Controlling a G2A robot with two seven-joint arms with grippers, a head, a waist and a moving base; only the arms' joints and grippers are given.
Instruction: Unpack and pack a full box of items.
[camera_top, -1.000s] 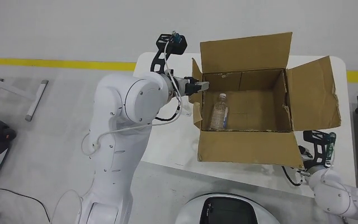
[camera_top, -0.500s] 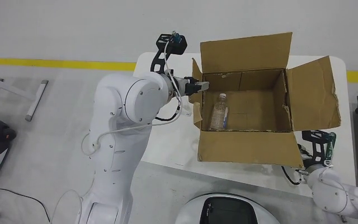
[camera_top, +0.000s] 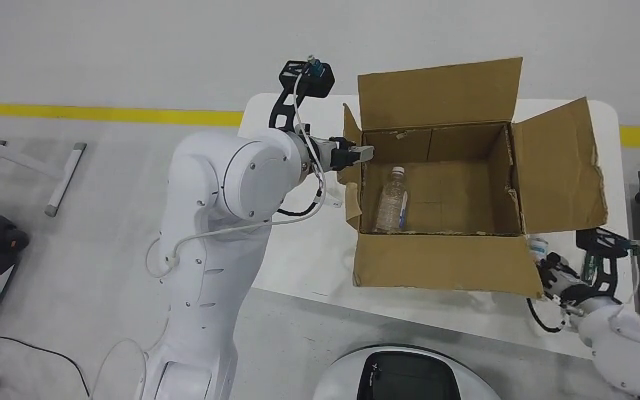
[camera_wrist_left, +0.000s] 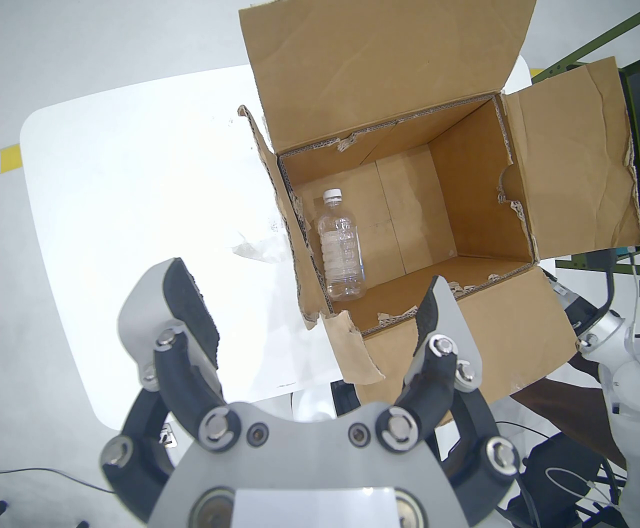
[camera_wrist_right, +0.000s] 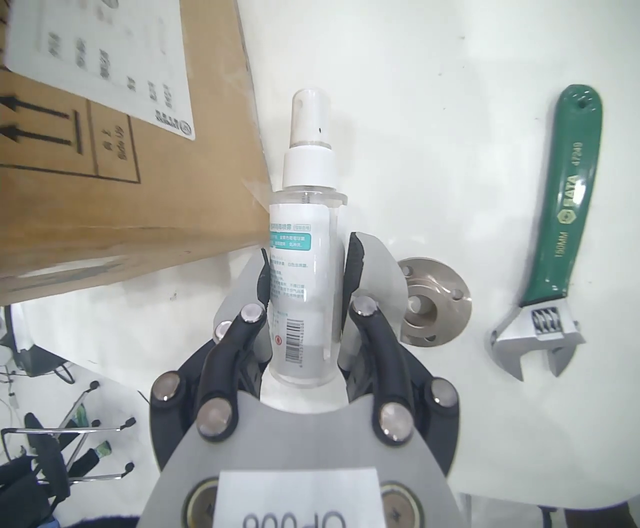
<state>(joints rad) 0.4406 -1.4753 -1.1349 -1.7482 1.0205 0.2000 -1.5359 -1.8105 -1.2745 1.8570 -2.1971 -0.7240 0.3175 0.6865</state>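
An open cardboard box (camera_top: 440, 262) stands on the white table (camera_top: 300, 250). A clear plastic bottle (camera_top: 392, 198) lies inside it along the wall nearest my left arm; the same bottle (camera_wrist_left: 341, 247) shows on the box (camera_wrist_left: 480, 210) floor. My left gripper (camera_wrist_left: 310, 295) hangs open and empty above that side of the box, at the box edge (camera_top: 362, 153). My right gripper (camera_wrist_right: 308, 257) is shut on a clear spray bottle (camera_wrist_right: 306, 165) with a white nozzle, just outside the box's near corner (camera_top: 550, 272).
A green-handled adjustable wrench (camera_wrist_right: 560, 240) and a round metal flange (camera_wrist_right: 435, 310) lie on the table beside the right gripper. The box's labelled outer wall (camera_wrist_right: 125, 175) stands close on the other side. The box flaps (camera_top: 560, 165) are spread outward.
My right gripper has closed on the spray bottle by the box's near corner and risen a little. The left arm and the bottle in the box have stayed put.
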